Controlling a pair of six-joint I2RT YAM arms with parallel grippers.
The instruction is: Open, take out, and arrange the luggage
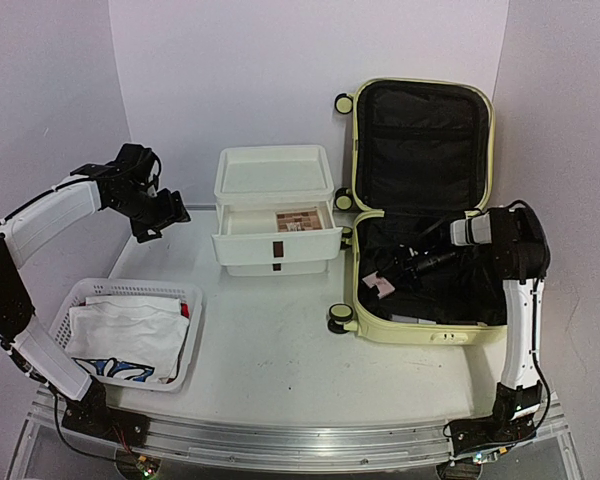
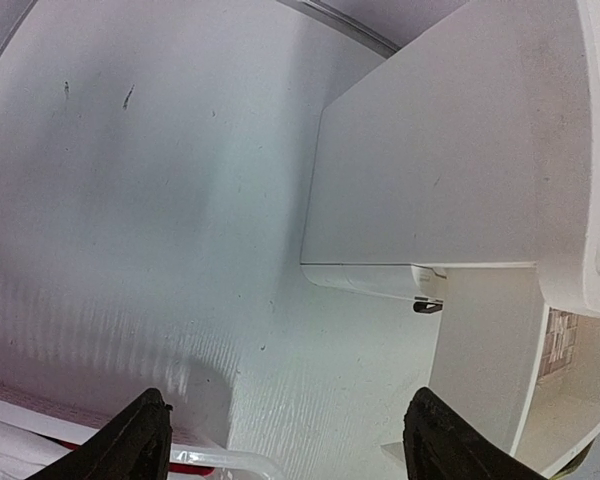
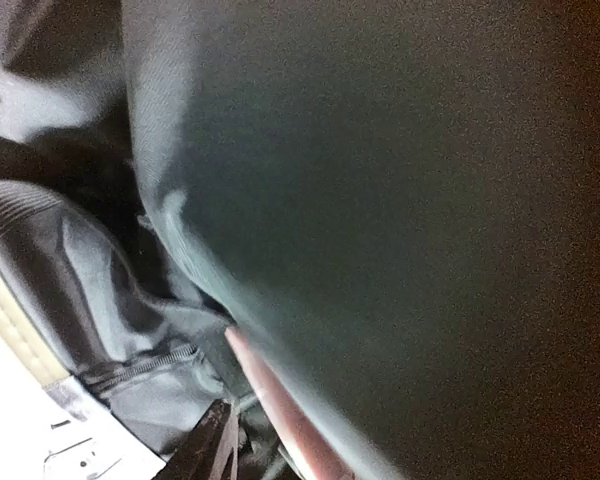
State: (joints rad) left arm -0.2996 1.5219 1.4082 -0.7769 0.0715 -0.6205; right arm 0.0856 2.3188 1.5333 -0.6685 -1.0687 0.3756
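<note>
So the luggage (image 1: 420, 332) sits on the right side of the bench (image 1: 280, 360), just beside the white drawer box (image 1: 275, 170); it's already open, base half flat on the bench and the lid (image 1: 420, 135) standing up behind it with the inside facing the arms. The wheels (image 1: 339, 319) are all on the left side, so I'd say the long axis runs left to right, wheels toward the drawer box and top end toward the right wall. Handling guess: the shell looks stiff, smooth and probably slippery, and it's bulky; I wouldn't pinch the flat faces, I'd go for the rim of the base or a wheel stem. The black lining (image 3: 380, 200) is soft and floppy and will bunch up if grabbed. The right gripper (image 1: 415, 266) is down inside the base half; its wrist camera is filled with dark fabric, so I can't tell if it's spread or pinched. The left gripper (image 2: 290, 440) hovers over the bench left of the drawer box, fingers spread wide, holding nothing.
</note>
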